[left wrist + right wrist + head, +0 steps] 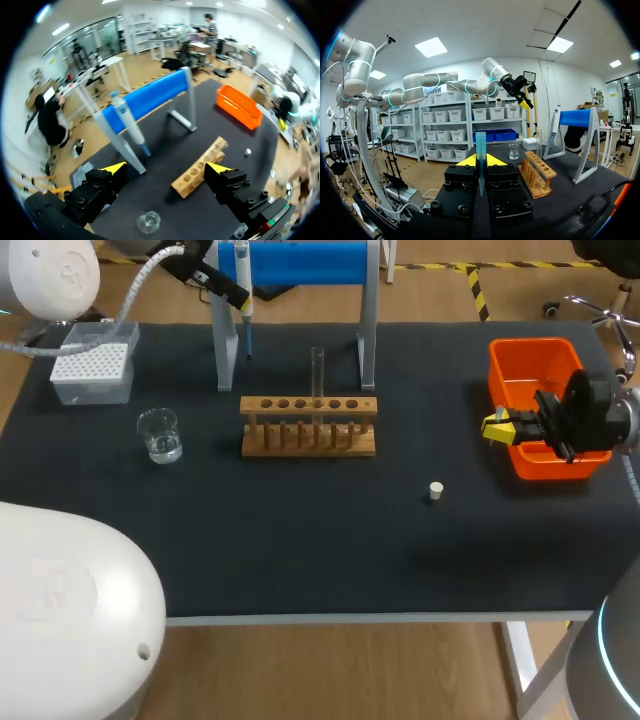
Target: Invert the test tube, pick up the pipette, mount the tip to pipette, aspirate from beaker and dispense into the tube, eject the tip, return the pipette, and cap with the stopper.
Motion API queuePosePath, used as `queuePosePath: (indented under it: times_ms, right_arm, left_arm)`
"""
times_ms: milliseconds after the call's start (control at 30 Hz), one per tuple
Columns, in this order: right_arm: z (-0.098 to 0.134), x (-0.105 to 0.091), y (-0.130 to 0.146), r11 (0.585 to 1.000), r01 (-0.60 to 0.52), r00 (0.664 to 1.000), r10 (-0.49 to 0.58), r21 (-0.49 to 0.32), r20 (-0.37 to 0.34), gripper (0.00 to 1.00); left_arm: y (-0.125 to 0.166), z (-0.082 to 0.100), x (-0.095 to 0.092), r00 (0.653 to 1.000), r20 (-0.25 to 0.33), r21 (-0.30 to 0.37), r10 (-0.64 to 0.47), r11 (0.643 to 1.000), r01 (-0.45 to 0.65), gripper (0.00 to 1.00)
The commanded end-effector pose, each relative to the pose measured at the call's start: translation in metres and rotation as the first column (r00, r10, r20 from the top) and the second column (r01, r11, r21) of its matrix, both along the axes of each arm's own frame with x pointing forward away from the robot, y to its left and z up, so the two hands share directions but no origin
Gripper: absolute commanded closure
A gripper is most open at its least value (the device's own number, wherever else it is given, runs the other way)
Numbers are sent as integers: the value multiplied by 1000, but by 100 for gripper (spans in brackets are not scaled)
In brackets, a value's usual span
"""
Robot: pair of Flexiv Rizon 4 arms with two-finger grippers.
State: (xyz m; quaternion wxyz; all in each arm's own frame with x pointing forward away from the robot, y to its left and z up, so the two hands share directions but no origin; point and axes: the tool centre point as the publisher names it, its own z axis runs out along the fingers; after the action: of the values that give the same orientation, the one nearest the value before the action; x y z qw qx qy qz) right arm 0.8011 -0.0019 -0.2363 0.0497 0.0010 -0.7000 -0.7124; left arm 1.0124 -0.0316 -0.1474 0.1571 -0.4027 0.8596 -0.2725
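Front half of the black mat (300,550) open; only the white stopper (436,490) on it. Mid-table: wooden rack (308,430) with upright test tube (318,368), just before the pipette stand (368,330); gap between them looks narrow, hard to judge. Open lanes: beaker (159,435) to rack, rack to orange bin (497,380). Tip box (93,363) at far left corner.

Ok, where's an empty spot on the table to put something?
The biggest bare patch of the black table mat is the near strip, in front of the wooden tube rack and the white stopper. Another lies between that rack and the orange plastic bin. It is crowded far left, around the clear glass beaker, white tip box and blue-topped pipette stand.
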Motion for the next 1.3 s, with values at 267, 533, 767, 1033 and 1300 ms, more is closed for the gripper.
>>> queuePosePath:
  times_ms: [267,533,767,1033,1300]
  right_arm:
    - [0,-1,0,1000,0,1000,0,-2,0,100]
    - [0,-1,0,1000,0,1000,0,-2,0,100]
    - [0,-1,0,1000,0,1000,0,-2,0,100]
    - [0,-1,0,1000,0,1000,0,-2,0,100]
    - [0,-1,0,1000,0,1000,0,-2,0,100]
  left_arm:
    - [5,-4,6,995,34,27,97,995,-98,0]
    - [5,-4,6,995,34,27,97,995,-98,0]
    - [5,-4,6,995,34,27,97,995,-98,0]
    - [5,-4,6,995,34,27,97,995,-98,0]
    - [5,-4,6,995,34,27,97,995,-98,0]
